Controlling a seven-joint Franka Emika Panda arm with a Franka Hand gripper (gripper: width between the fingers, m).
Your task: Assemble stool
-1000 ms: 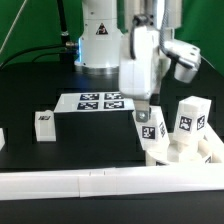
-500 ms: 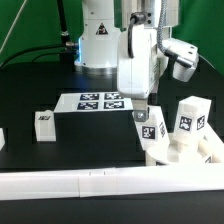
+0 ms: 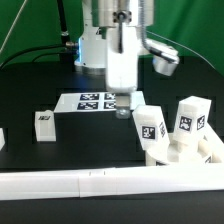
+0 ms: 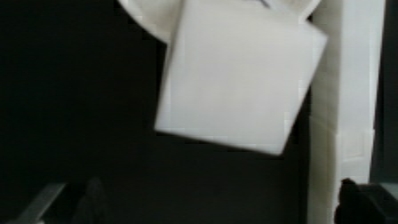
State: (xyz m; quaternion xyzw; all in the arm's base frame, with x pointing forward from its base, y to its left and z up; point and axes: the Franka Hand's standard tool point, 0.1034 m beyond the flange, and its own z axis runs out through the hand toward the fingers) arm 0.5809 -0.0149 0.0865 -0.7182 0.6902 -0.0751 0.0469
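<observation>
While the gripper (image 3: 124, 104) hangs with jaws spread wide and empty, a white blocky plastic stool leg (image 3: 150, 128) stands upright just beside it, untouched.

We log: seat (image 3: 186, 156), cut off by the exterior view's right edge; leg (image 3: 2, 137), cut off at its left; gripper (image 3: 125, 102), blurred.
</observation>
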